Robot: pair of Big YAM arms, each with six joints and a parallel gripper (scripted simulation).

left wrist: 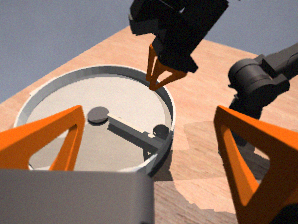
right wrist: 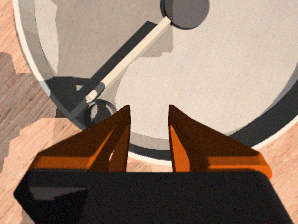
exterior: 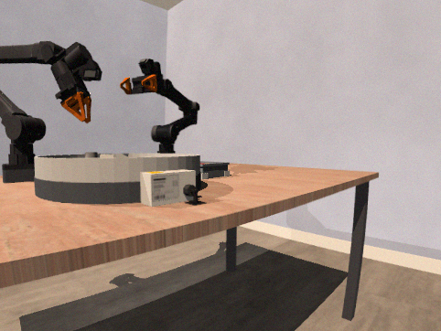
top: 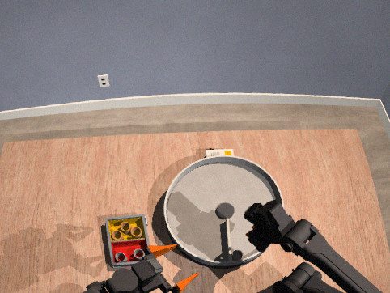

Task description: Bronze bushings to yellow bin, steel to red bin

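Yellow bin holds three bronze bushings, and the red bin beside it two steel ones, so the sort looks nearly done.

One bushing is left on the turntable, just beside the outer end of the bar, near the rim. The bar probably serves to stop parts there, within easy reach. Shadow hides whether it is bronze or steel.

It seems to stand on end, its bore facing up and its long axis vertical, square to the turntable's floor. That should suit a straight-down grasp across its wall.

The right hand hangs above the turntable, fingers drawn partly together with nothing between them; it would need to spread before going down over the bushing. The left hand is spread wide and holds nothing, above the counter near the bins. Fingers descending there could knock the bar or rim.
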